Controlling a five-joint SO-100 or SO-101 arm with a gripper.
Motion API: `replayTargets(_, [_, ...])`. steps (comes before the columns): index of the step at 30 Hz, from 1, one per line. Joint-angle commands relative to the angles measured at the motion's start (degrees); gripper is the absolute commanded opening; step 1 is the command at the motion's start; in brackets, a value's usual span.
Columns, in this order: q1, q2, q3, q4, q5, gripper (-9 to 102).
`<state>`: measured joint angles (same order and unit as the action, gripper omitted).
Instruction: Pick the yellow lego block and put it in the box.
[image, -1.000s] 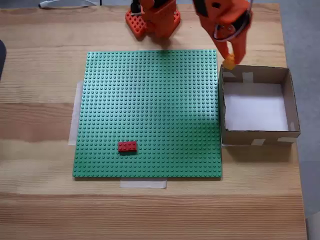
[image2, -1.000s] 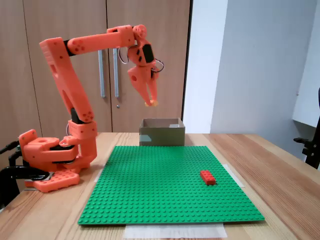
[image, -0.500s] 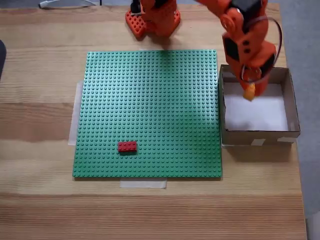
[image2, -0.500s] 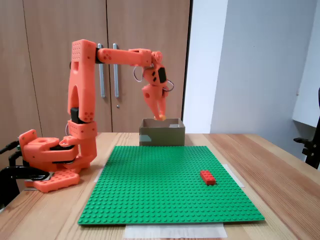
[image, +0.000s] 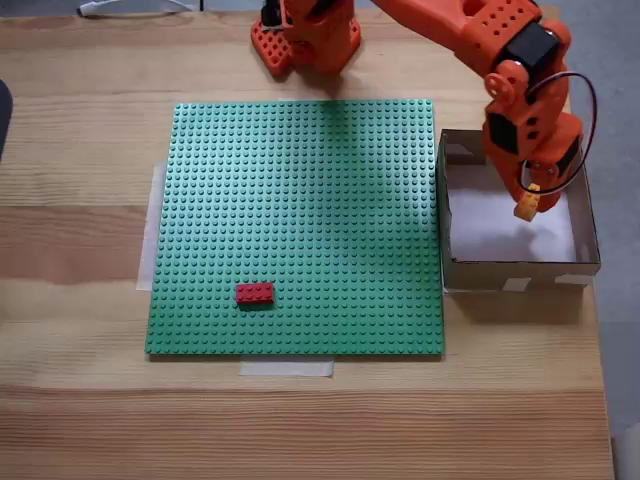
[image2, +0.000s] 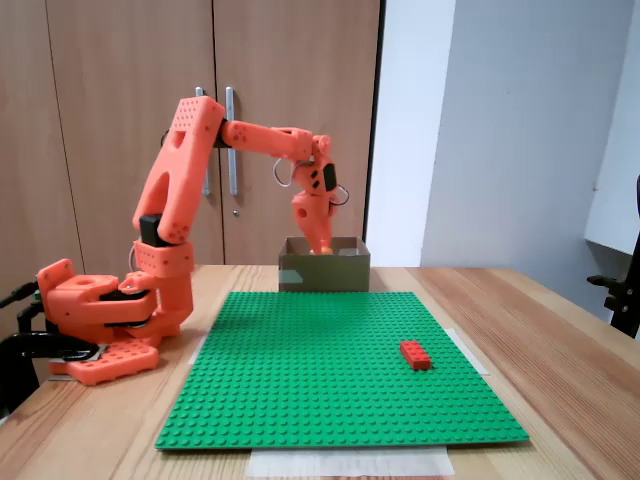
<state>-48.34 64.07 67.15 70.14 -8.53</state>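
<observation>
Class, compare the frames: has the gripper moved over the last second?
Yes. The gripper, holding the yellow lego block, went from beyond the box's far corner to above its inside.

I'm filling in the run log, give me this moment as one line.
gripper: shut on small yellow lego block | position: above brown cardboard box interior | block: not released | red lego brick: on green baseplate
</observation>
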Motion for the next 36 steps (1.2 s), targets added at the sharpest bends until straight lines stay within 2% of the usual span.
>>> replayTargets(1, [-0.3, -1.0, -3.7, 0.3, 0.7, 1])
replayTargets(7, [0.3, -4.5, -3.9, 1.0, 3.1, 1])
replayTargets(16, [0.5, -6.8, -3.8, -2.7, 4.5, 4])
replayTargets(23, [-0.1, -5.2, 0.1, -7.1, 5.4, 17])
replayTargets(31, [-1.1, 10.2, 13.5, -12.7, 6.1, 15])
replayTargets(32, [-1.1, 13.1, 14.7, -12.5, 6.7, 14])
replayTargets(33, [-0.4, 24.4, 18.2, -13.2, 8.4, 13])
replayTargets(36, [1.5, 31.6, 20.7, -14.1, 8.1, 10])
